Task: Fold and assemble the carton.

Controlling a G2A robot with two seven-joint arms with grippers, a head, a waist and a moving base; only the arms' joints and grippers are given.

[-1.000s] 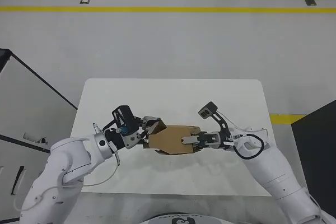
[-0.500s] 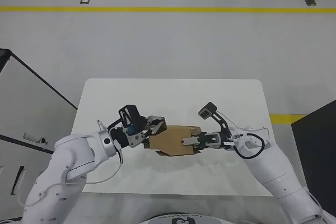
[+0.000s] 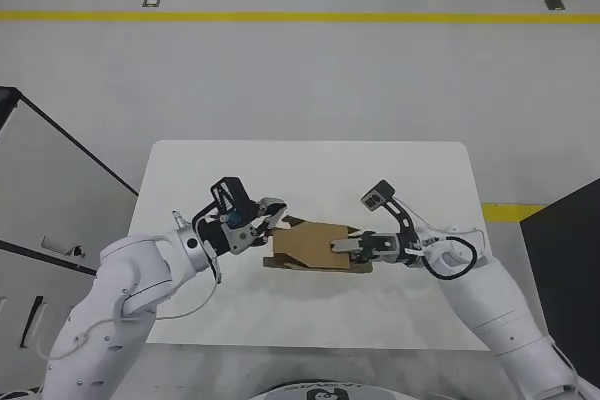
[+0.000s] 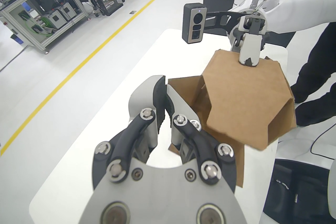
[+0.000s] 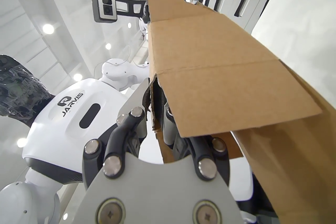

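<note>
Left of the counter's [image 3: 400,175] middle: left fingers [image 4: 158,95] pressed nearly together, dark pads almost meeting, nothing seen between them, tips just beside the carton [image 3: 315,247] at its left-end flap. At mid-counter, a little toward the near edge: that brown carton, lying lengthwise from left to right, partly opened into a skewed tube, top panel tilted, left end gaping with flaps splayed, one lower flap resting flat on the counter. Right of the middle: right fingers [image 4: 249,50] clamped on the carton's right-end edge, cardboard pinched between them. Cannot tell whether the carton's right end touches the counter or hangs just above it.
</note>
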